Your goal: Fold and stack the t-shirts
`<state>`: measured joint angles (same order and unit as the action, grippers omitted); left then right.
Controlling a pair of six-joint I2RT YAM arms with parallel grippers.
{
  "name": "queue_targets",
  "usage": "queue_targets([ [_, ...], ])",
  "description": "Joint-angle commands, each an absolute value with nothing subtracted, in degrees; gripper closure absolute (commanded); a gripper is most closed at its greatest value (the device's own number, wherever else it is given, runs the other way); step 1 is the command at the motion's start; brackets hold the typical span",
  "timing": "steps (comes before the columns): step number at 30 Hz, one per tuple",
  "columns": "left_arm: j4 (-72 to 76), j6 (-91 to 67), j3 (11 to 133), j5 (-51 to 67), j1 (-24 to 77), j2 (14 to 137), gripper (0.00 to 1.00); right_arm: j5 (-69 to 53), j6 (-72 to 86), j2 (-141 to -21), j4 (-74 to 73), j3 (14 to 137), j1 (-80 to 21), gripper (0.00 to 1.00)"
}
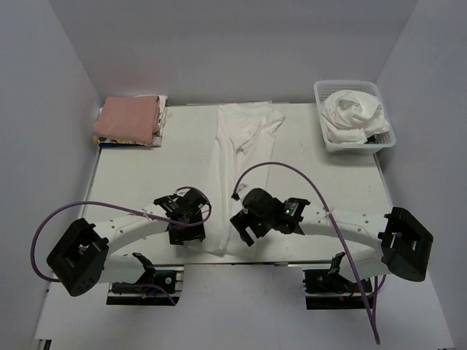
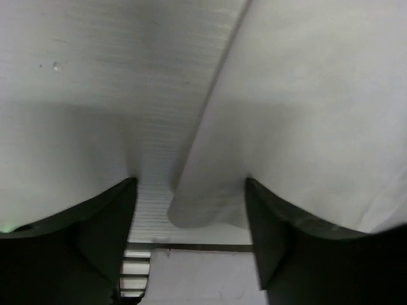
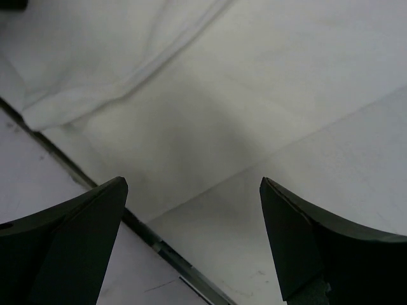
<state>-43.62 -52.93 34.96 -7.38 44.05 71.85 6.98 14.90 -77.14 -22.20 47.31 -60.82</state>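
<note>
A white t-shirt (image 1: 232,157) lies folded into a long strip down the middle of the table, collar end far, hem at the near edge. My left gripper (image 1: 179,235) is open at the hem's left corner; in the left wrist view the shirt's corner (image 2: 210,206) lies between my open fingers (image 2: 108,219). My right gripper (image 1: 242,232) is open at the hem's right corner; the right wrist view shows the shirt's hem corner (image 3: 70,105) and side edge between the fingers (image 3: 299,235). More white shirts (image 1: 353,111) lie crumpled in the basket.
A white lattice basket (image 1: 354,144) stands at the far right. A stack of folded cloths with a pink one on top (image 1: 130,119) sits at the far left. The table's near edge (image 3: 95,190) runs just under both grippers. Purple cables arc over both arms.
</note>
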Motion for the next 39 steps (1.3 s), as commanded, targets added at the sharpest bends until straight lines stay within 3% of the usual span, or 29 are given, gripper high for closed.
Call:
queue_targets([
  [1, -39.6, -50.3, 33.1, -3.1, 42.6, 73.2, 0.26, 9.8, 15.6, -75.0, -22.8, 45.7, -66.1, 0.10],
  [2, -39.6, -49.6, 33.0, -2.5, 42.6, 73.2, 0.38, 10.3, 15.3, -74.7, -23.0, 45.6, -66.9, 0.10],
  [5, -39.6, -49.0, 32.5, -0.4, 42.6, 73.7, 0.59, 10.0, 14.7, -74.1, -22.5, 44.6, -70.0, 0.10],
  [8, -39.6, -49.0, 31.9, 3.0, 42.1, 73.0, 0.69, 7.6, 14.9, -75.1, -21.2, 43.2, -72.7, 0.10],
  [11, -40.2, -49.0, 31.9, 3.7, 42.1, 71.5, 0.66, 7.3, 15.4, -76.5, -18.7, 42.1, -75.1, 0.10],
  [12, -40.2, -49.0, 31.9, 3.7, 42.1, 70.7, 0.59, 7.4, 15.2, -77.9, -18.4, 42.0, -75.6, 0.12],
  [16, -41.6, -49.0, 31.4, 3.2, 42.1, 70.7, 0.48, 10.3, 15.5, -82.5, -19.1, 42.7, -76.9, 0.16],
  [19, -42.6, -49.0, 30.8, 3.8, 42.1, 71.9, 0.47, 12.6, 16.4, -84.1, -20.5, 42.8, -77.6, 0.25],
  [21, -41.2, -49.6, 30.1, 5.3, 42.1, 71.9, 0.52, 14.3, 17.3, -84.2, -20.8, 42.6, -78.1, 0.35],
  [24, -40.5, -49.6, 29.4, 6.6, 42.1, 72.5, 0.65, 15.8, 18.4, -84.3, -20.5, 41.8, -78.0, 0.55],
  [25, -40.5, -49.6, 29.4, 6.6, 42.1, 73.1, 0.81, 16.1, 18.8, -84.3, -20.3, 41.5, -78.1, 0.62],
  [27, -40.5, -49.6, 29.9, 6.6, 42.1, 73.1, 1.00, 17.0, 19.2, -85.2, -20.0, 41.3, -78.0, 0.80],
  [29, -40.5, -49.6, 31.3, 6.6, 42.1, 73.1, 1.00, 17.7, 20.3, -85.6, -20.0, 41.7, -78.1, 1.00],
  [39, -43.0, -47.0, 47.7, -5.1, 42.1, 72.1, 1.00, 33.8, 24.5, -81.9, -20.7, 47.5, -76.6, 1.00],
])
